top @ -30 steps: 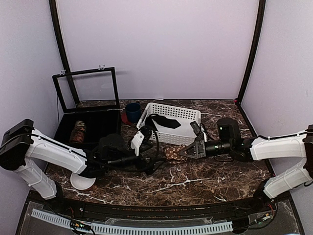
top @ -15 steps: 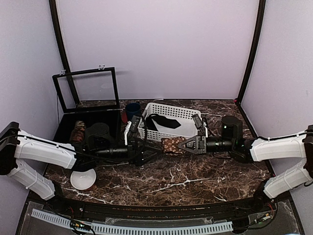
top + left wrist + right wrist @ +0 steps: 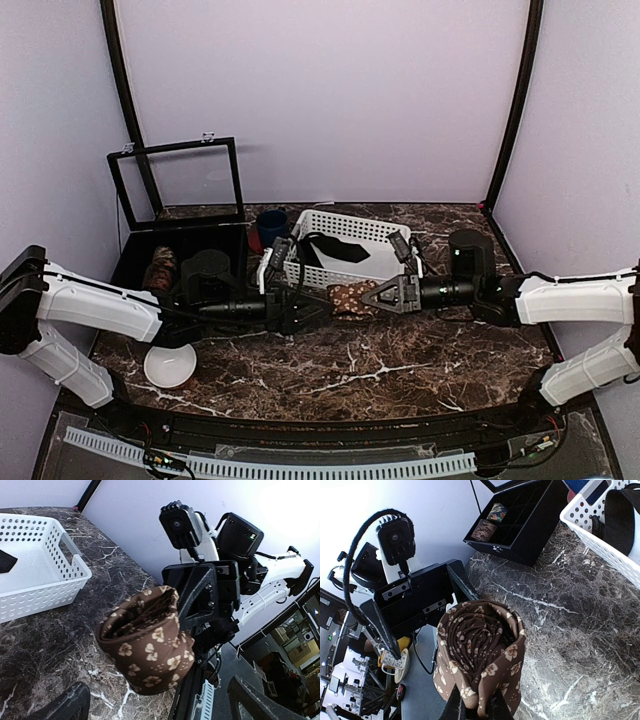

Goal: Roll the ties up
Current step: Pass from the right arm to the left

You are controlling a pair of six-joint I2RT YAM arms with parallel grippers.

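Fingers point(image 3: 455, 710) of the right gripper point(image 3: 370, 297) are clenched on the lower fold of the rolled tie point(image 3: 348, 296). They hold it off the marble table point(image 3: 400, 370), just in front of the white basket point(image 3: 355, 222). The roll is short and thick. Its wound end, where the spiral of cloth shows, is turned up and toward the right wrist camera, so its axis stands tilted, not flat. The patterned outer side faces the left gripper point(image 3: 312, 304). The left fingers point(image 3: 62, 707) are spread wide and released, and the roll hangs just beyond them, not touching. Another roll point(image 3: 484, 529) sits in a compartment of the black box point(image 3: 200, 240) at the left. A black cloth point(image 3: 340, 250) lies in the basket.
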